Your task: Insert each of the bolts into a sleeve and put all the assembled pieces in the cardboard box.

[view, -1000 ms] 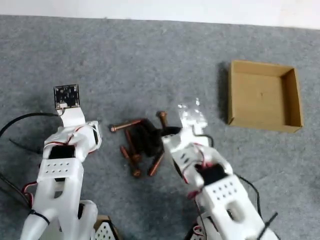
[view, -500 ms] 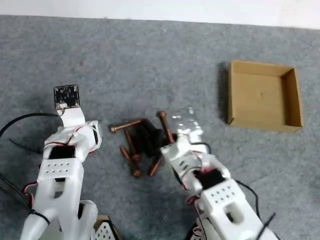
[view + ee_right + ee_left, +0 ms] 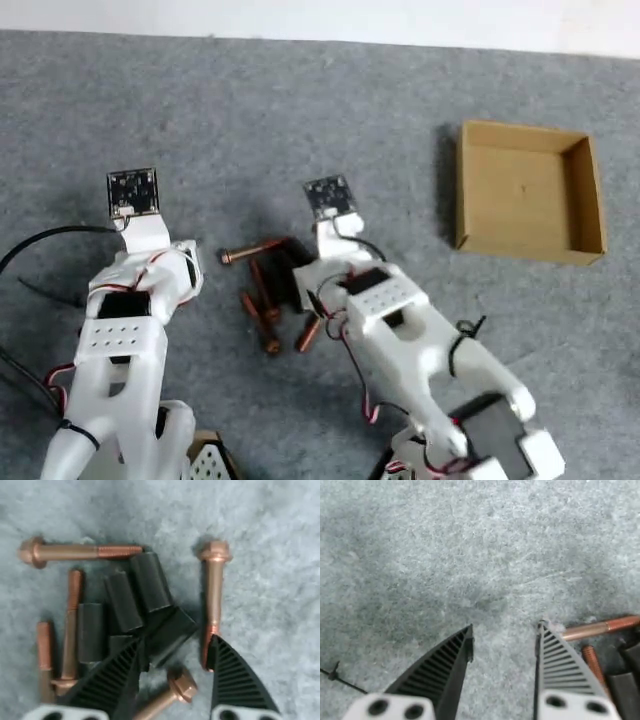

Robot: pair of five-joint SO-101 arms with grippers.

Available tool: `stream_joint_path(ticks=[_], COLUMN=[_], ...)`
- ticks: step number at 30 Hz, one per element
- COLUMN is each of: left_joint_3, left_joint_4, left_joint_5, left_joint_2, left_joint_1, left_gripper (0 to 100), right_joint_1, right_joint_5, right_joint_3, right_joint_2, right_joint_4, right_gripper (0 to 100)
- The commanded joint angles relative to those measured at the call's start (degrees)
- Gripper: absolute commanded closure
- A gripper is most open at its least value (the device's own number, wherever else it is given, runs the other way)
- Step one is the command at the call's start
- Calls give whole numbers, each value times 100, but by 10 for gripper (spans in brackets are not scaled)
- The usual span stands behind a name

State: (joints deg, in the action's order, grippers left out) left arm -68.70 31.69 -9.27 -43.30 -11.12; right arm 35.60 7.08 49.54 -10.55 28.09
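Gaping above the heap (image 3: 275, 278) of bolts (image 3: 80, 551) and black sleeves (image 3: 150, 582), the right gripper (image 3: 176, 640) holds nothing, the left gripper (image 3: 505, 626) stands likewise parted and empty just beside that heap, and the cardboard box (image 3: 464, 190) sits well apart from it.

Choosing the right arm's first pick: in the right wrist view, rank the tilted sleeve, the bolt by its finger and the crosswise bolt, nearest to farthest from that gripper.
From the right gripper:
1. Tilted sleeve, between the fingers.
2. Bolt by its finger, at one fingertip.
3. Crosswise bolt, beyond the sleeve pile.
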Motion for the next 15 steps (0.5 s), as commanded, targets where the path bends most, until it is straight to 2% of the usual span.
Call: stream_joint_path(ticks=[1,15], left_joint_3=[48,40], left_joint_4=[-105,-105], left_joint_5=[-44,-44], left_joint_2=[22,22], left_joint_1=[-4,-13], left_gripper=[801,801], right_joint_1=[66,48], right_joint_5=[53,26], right_joint_3=[-514,-822], right_joint_2=[268,1314], right_joint_4=[488,848], right_gripper=[820,820])
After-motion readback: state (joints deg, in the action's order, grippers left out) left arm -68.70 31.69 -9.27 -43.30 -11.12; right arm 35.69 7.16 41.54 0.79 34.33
